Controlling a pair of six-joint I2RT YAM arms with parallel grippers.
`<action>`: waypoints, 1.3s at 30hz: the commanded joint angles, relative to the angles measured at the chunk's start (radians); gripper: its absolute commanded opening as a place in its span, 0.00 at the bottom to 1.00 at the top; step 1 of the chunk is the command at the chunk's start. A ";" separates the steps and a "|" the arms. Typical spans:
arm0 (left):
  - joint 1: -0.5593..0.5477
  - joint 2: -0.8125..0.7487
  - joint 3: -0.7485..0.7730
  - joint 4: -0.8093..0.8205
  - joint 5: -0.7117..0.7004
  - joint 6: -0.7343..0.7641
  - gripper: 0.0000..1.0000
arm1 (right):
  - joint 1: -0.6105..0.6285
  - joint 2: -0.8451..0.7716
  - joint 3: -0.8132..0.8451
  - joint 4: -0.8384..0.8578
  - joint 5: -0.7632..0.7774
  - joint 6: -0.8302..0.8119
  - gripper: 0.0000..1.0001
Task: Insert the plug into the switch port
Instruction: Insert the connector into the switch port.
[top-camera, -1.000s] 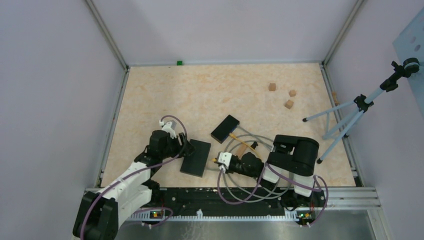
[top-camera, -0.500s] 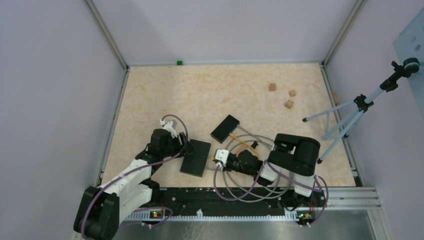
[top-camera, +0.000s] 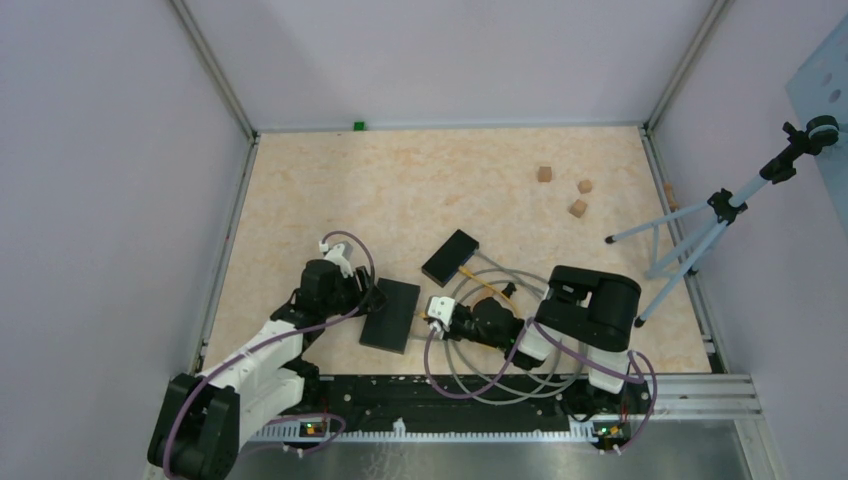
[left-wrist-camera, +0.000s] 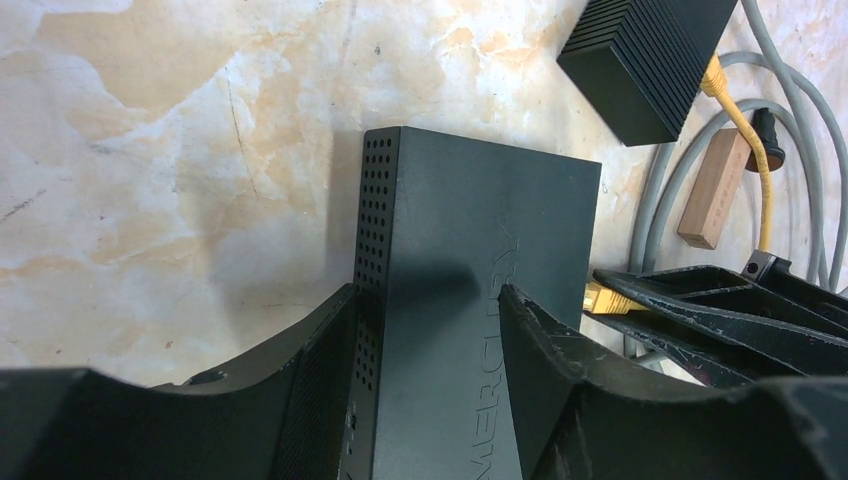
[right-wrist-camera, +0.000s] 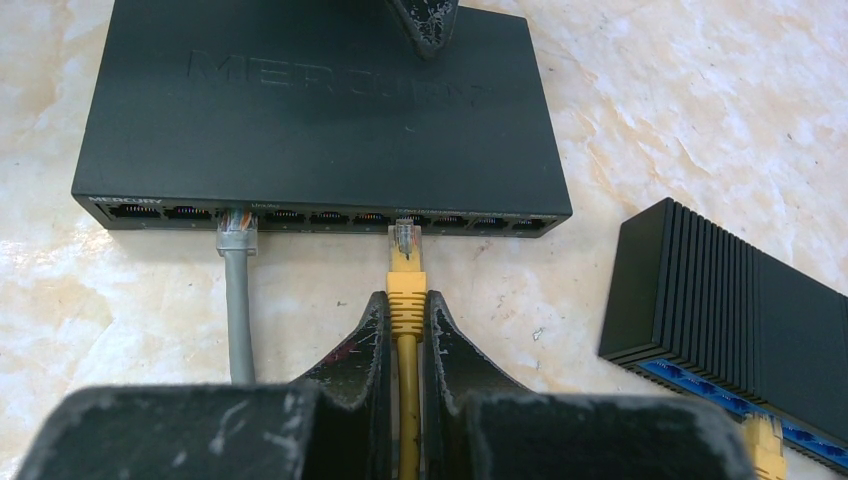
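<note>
The right gripper (right-wrist-camera: 405, 310), clamped on the yellow network plug (right-wrist-camera: 405, 262), should push squarely into a port of the flat black switch (right-wrist-camera: 320, 100). The left gripper (left-wrist-camera: 430, 300) straddles that switch half-open; whether it actually pinches it is unclear.

High rear overview; two close, opposed wrist views; switch (top-camera: 391, 315) in all.

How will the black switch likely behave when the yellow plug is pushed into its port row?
Probably stiff: the switch looks like a rigid flat box. It may slide on the smooth table unless the left gripper over it braces it. Tipping seems unlikely: it lies low and wide before the yellow plug in the right gripper.
</note>
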 joint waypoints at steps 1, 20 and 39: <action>-0.010 -0.015 -0.012 0.029 0.085 -0.007 0.58 | -0.006 -0.008 0.011 -0.032 -0.042 -0.004 0.00; -0.010 -0.024 0.004 0.000 0.049 0.002 0.60 | -0.006 -0.036 -0.063 -0.020 -0.037 -0.008 0.00; -0.010 -0.022 0.000 0.002 0.062 0.004 0.57 | -0.006 0.006 -0.036 0.039 -0.074 -0.011 0.00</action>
